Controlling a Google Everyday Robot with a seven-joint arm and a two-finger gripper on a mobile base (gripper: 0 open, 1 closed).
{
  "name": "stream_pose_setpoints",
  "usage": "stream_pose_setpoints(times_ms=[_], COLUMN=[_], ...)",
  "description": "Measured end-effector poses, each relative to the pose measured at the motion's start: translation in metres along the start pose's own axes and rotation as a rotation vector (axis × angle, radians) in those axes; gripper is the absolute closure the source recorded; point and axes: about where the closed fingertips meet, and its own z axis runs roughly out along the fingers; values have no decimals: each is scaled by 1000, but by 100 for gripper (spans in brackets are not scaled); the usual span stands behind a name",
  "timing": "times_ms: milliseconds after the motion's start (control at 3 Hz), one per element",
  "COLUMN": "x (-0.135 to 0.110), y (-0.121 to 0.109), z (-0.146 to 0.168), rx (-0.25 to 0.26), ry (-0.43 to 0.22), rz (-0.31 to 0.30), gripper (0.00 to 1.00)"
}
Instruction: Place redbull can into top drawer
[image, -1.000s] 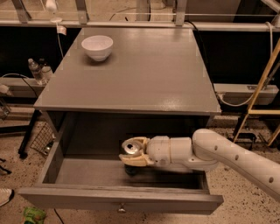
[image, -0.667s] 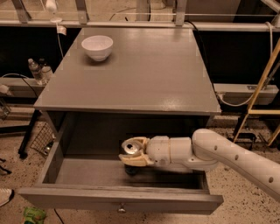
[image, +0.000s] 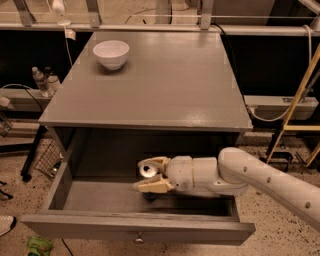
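Observation:
The top drawer (image: 135, 228) is pulled open below the grey table top, with a small knob on its front. My gripper (image: 151, 174) reaches in from the right and sits inside the drawer, over the middle of its floor. Its fingers (image: 152, 186) are opening around the redbull can (image: 147, 170), whose silver top with the pull tab faces the camera. The can's lower part is hidden behind the fingers, so I cannot tell if it touches the drawer floor.
A white bowl (image: 111, 53) stands at the back left of the grey table (image: 165, 90). Bottles (image: 42, 80) and a wire basket (image: 49, 159) are on the left. A wooden frame (image: 300, 100) stands on the right.

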Motion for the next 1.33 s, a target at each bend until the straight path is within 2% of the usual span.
stream_pose_setpoints(times_ms=[333, 1000, 1333], x=[-1, -6, -13], y=[1, -2, -7], z=[2, -6, -36], rx=[-4, 4, 53], ry=[-1, 25, 75], rz=[-1, -17, -38], gripper=[0, 0, 0])
